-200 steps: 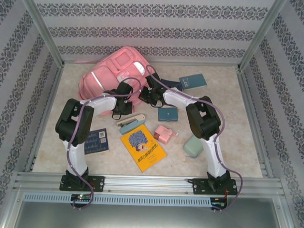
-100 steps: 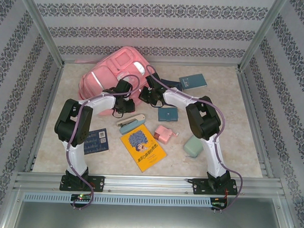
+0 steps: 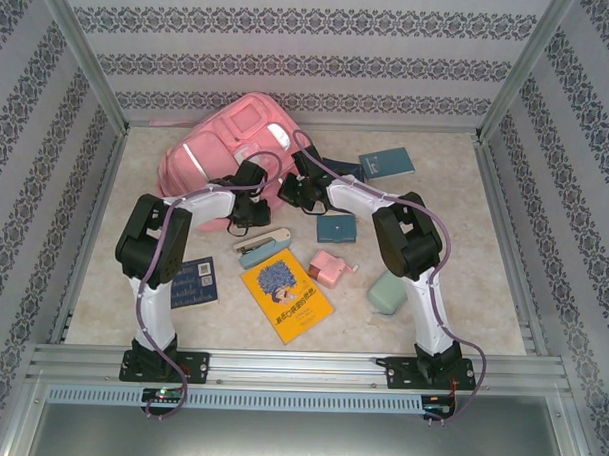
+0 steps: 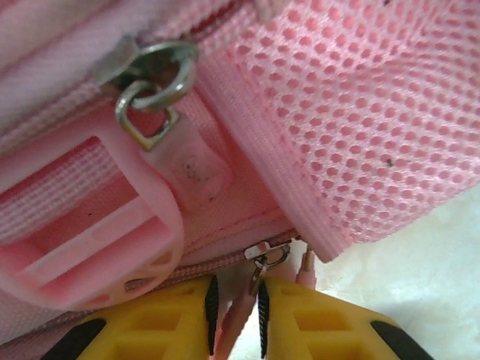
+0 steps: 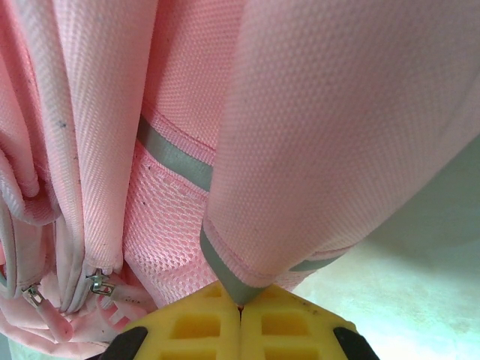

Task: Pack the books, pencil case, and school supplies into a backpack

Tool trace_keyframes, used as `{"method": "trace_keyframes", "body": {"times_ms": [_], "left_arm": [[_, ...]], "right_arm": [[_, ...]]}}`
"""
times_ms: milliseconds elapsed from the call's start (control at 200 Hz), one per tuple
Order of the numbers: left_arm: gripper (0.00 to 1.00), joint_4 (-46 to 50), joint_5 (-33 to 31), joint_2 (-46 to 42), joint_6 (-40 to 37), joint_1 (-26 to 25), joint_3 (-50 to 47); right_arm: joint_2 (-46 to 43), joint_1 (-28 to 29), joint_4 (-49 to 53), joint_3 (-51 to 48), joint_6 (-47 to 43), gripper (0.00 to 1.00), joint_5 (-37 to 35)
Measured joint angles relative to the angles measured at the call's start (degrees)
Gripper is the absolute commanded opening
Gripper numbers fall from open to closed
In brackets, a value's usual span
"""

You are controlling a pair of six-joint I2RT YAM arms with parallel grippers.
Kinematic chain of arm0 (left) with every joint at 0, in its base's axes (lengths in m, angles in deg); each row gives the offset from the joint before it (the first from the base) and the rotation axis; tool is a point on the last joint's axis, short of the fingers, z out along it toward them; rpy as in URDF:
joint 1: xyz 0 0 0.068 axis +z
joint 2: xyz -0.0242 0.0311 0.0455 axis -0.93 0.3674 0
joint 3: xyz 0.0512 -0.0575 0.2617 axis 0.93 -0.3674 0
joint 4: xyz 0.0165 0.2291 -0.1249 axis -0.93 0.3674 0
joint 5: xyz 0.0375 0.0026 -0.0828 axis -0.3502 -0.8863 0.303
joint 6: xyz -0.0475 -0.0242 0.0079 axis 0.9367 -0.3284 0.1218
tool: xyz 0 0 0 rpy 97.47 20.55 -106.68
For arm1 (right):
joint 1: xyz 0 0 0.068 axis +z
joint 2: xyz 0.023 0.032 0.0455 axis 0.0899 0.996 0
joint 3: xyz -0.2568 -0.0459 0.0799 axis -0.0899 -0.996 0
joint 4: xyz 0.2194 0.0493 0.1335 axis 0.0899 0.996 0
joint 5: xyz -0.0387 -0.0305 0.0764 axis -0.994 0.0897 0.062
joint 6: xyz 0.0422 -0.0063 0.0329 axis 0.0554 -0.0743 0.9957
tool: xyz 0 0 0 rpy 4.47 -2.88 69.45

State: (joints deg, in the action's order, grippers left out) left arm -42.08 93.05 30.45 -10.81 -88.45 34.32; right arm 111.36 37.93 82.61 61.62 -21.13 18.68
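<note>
Left tool: jaws slightly apart, backpack zipper pull loose between them. Right tool: closed tight on the backpack's grey-trimmed edge. Hazard: zipper pull may drop clear; thin edge may slip, backpack sagging.

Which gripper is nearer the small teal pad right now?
Right. The right gripper, shut on the backpack, sits just beyond and left of the pad; the left gripper is farther left, at the backpack's near edge by a zipper pull.
</note>
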Motion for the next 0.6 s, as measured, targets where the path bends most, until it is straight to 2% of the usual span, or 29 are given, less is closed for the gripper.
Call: {"method": "trace_keyframes", "body": {"times_ms": [180, 235, 280, 600], "left_arm": [[0.22, 1.6, -1.2, 0.8, -0.4, -0.3, 1.3], [0.13, 2.9, -2.3, 1.5, -0.7, -0.7, 2.5], [0.0, 4.2, -3.8, 2.0, -1.2, -1.1, 3.4], [0.0, 6.2, -10.1, 1.8, -1.2, -2.6, 4.3]], "right_arm": [[0.0, 0.0, 0.0, 0.0, 0.0, 0.0, 0.0], [0.0, 0.0, 0.0, 0.0, 0.0, 0.0, 0.0], [0.0, 0.0, 0.0, 0.0, 0.0, 0.0, 0.2], [0.0, 0.0, -0.5, -0.5, 0.0, 0.0, 0.4]]}}
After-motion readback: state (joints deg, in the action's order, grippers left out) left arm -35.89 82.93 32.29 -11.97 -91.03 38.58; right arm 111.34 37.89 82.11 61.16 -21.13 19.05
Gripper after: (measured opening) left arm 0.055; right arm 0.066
